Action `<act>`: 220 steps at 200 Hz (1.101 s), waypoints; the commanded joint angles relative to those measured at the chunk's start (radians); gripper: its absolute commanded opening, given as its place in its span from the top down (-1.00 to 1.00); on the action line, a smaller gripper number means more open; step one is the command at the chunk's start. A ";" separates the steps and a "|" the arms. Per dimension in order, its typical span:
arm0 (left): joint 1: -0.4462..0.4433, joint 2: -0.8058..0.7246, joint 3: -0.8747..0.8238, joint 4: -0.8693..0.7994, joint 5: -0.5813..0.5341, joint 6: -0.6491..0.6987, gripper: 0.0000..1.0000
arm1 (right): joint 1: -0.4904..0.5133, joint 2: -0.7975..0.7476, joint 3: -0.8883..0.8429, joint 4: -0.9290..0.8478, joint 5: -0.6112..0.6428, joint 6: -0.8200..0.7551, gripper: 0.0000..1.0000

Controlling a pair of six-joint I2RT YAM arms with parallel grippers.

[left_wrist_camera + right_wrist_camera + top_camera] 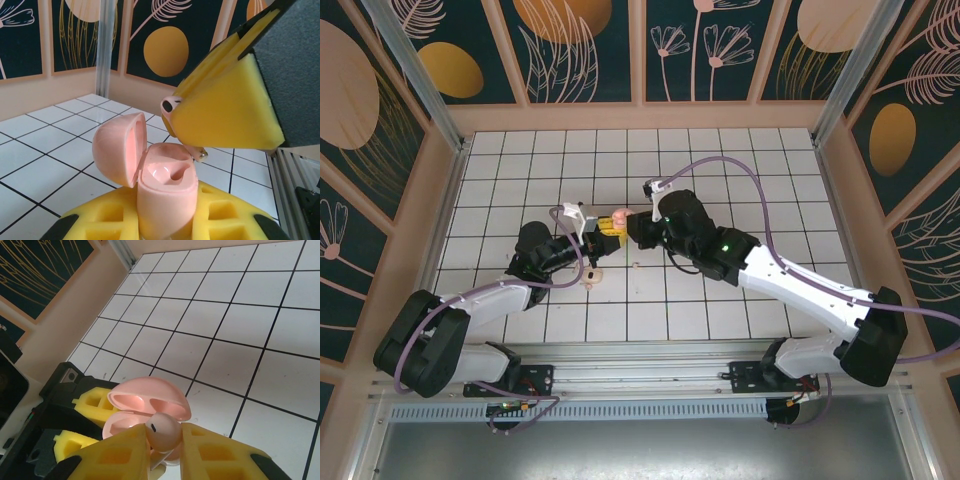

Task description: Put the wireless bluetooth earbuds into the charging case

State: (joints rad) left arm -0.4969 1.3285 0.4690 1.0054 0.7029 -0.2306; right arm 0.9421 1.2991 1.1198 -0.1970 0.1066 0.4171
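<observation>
Around white-tiled table, dark floral walls

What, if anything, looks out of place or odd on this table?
Nothing looks damaged or spilled. One small pale piece, probably the second earbud, lies loose on the tiles beside the left arm, while the left gripper holds the open charging case and the right gripper holds an earbud over it.

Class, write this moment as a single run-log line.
left gripper: shut on charging case, lid open | right gripper: shut on earbud, beside case opening, not inserted | second earbud: on table
</observation>
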 commanded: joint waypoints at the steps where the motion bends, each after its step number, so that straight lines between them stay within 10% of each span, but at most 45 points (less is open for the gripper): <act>1: -0.005 -0.011 0.030 0.030 0.022 -0.007 0.85 | -0.005 0.009 0.040 0.037 0.004 -0.020 0.59; 220: -0.005 -0.008 0.035 0.124 -0.008 -0.110 0.84 | 0.003 0.041 0.076 -0.070 0.067 -0.070 0.61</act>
State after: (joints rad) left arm -0.4969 1.3293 0.4713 1.0386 0.6952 -0.3195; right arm 0.9424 1.3418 1.1645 -0.1993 0.1345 0.3717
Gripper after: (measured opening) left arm 0.191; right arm 0.195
